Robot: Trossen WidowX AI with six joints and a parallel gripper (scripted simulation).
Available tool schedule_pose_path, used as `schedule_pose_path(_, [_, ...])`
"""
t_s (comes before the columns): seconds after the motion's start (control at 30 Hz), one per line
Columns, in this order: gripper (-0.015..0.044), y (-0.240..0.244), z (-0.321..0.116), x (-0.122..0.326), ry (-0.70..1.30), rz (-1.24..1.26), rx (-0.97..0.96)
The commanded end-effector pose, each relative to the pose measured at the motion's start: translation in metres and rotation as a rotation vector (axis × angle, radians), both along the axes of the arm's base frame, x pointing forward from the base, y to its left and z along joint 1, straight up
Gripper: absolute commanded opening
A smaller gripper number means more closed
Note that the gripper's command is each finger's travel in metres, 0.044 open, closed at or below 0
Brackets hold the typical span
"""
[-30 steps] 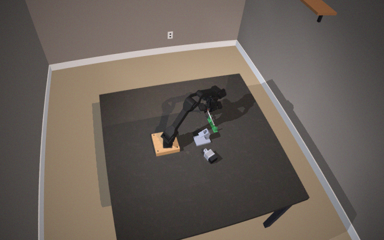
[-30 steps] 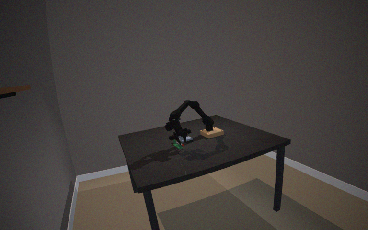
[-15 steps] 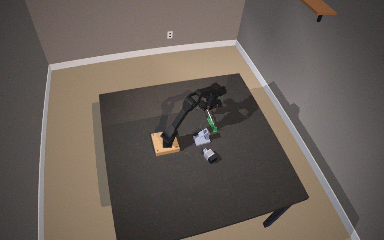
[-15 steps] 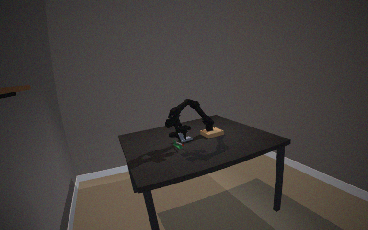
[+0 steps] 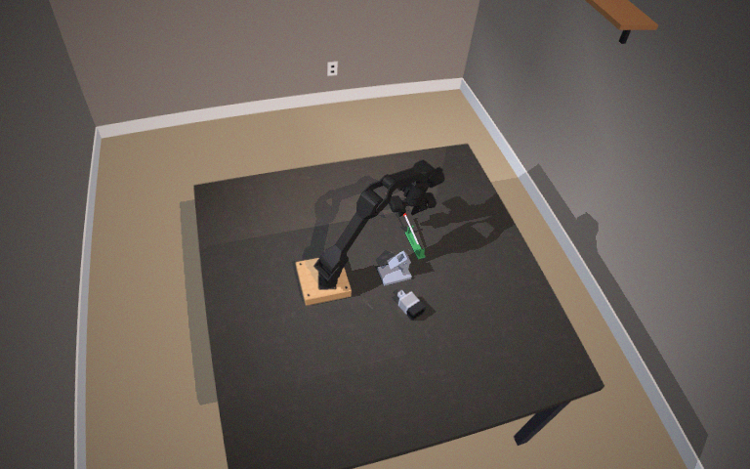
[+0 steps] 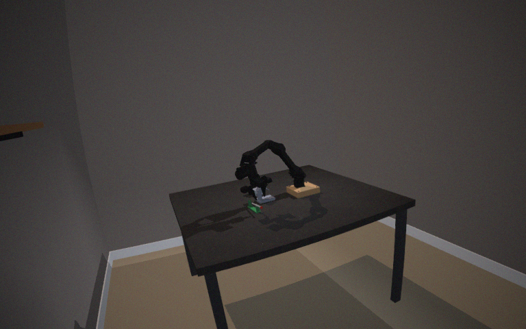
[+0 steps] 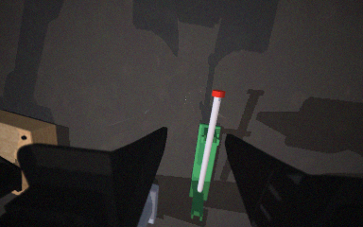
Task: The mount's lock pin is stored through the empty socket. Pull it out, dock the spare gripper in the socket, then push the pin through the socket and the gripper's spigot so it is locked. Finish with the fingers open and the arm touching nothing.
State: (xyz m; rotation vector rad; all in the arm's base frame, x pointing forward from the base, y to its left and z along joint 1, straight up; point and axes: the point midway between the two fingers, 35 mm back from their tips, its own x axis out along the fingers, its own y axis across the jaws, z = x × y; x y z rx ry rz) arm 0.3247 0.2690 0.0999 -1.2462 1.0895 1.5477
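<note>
The lock pin (image 5: pixel 410 228) (image 6: pixel 256 205) (image 7: pixel 208 142), white with a red head, lies along the green cradle (image 5: pixel 418 252) (image 6: pixel 253 210) (image 7: pixel 198 158), its head end sticking out past one end. My gripper (image 7: pixel 196 135) is open and empty. In the wrist view its fingertips stand on either side of the pin, apart from it. The light grey mount (image 5: pixel 395 275) (image 6: pixel 266 199) (image 7: pixel 152 205) stands beside the cradle, its tilted socket (image 5: pixel 398 258) empty. The spare gripper (image 5: pixel 409 302), light grey with a black end, lies on the table near the mount; the exterior view does not show it.
The arm's wooden base (image 5: pixel 323 291) (image 6: pixel 303 190) (image 7: pixel 43 132) is on the other side of the mount from the cradle. All stand on the dark table (image 5: pixel 331 375) (image 6: pixel 348 201). A brown shelf (image 5: pixel 625 14) (image 6: pixel 22 127) is on the wall, away from the table.
</note>
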Motion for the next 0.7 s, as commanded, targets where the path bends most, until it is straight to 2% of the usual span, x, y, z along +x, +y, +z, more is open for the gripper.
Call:
schedule_pose_path(0.0, [0.018,-0.038,0.045,0.019,-0.127,-0.014,0.022])
schedule_pose_path(0.2, [0.018,-0.046,0.052,0.021,-0.15,-0.015,0.022])
schedule_pose_path(0.47, [0.018,-0.045,-0.01,0.022,-0.15,-0.015,0.022])
schedule_pose_path(0.67, [0.018,-0.046,-0.019,0.021,-0.149,-0.015,0.022])
